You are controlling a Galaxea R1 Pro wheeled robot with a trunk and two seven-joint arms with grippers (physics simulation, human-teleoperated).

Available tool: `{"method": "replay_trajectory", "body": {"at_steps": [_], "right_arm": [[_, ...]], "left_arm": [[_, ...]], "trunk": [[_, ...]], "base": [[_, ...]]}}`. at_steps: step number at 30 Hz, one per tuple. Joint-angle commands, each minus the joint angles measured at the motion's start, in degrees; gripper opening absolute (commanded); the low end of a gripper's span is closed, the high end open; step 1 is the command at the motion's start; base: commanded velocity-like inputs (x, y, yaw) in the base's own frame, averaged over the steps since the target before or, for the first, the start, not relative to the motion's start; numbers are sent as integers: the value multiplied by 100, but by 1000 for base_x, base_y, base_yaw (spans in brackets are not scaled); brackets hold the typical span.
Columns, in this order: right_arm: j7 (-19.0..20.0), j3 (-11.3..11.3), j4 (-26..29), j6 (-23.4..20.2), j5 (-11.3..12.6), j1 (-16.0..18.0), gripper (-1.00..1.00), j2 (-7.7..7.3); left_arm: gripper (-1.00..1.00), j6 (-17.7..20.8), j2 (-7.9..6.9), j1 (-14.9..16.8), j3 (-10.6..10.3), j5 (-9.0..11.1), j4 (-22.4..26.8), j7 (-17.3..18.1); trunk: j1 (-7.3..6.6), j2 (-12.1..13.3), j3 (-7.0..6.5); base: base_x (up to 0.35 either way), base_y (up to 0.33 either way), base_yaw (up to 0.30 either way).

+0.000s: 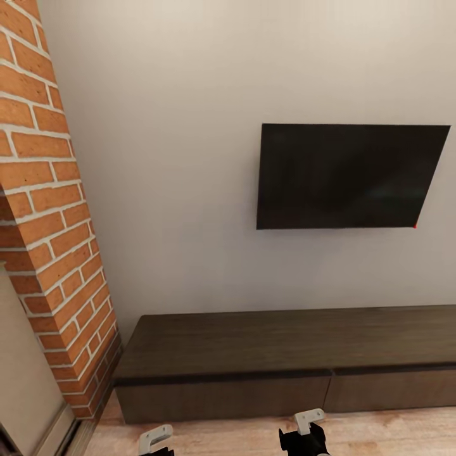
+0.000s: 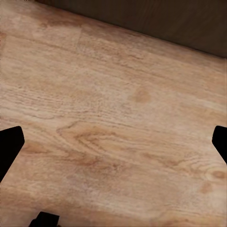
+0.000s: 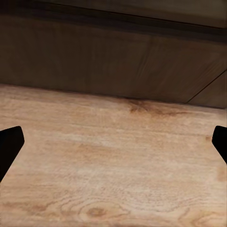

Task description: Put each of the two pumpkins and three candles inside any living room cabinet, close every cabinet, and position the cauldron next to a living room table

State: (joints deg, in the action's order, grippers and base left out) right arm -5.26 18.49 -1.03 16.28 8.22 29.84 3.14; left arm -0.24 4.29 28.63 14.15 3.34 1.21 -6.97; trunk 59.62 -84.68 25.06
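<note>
The long, low dark-brown cabinet (image 1: pixel 278 345) stands against the grey wall under the TV, and both of its visible drawer fronts sit flush and shut. My left gripper (image 2: pixel 113 142) is open over bare plank floor, with the cabinet's base (image 2: pixel 156 19) just beyond it. My right gripper (image 3: pixel 113 144) is also open and empty, facing the cabinet front (image 3: pixel 113 61) at floor level. In the head view the left gripper (image 1: pixel 155 440) and right gripper (image 1: pixel 307 430) poke in low, just short of the cabinet. The pumpkins, candles, cauldron and table are out of view.
A red brick chimney (image 1: pixel 47 209) rises at the left, with a pale panel beside it. A black TV (image 1: pixel 348 177) hangs on the wall above the cabinet. Light wood floor (image 1: pixel 380 434) runs along the cabinet's front.
</note>
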Motion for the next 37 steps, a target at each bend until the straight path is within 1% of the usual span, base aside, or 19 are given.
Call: {"method": "replay_trajectory", "body": {"at_steps": [1, 37], "right_arm": [[-10, 50, -11, 25, 57, 5, 100, 3], [-10, 47, -11, 25, 57, 5, 100, 3]], "left_arm": [[100, -2, 2, 2, 0, 35, 2, -15], [100, -2, -3, 3, 0, 35, 2, -15]], "trunk": [[-23, 38, -12], [-814, 1482, -659]], "base": [[0, 0, 0], [0, 0, 0]]}}
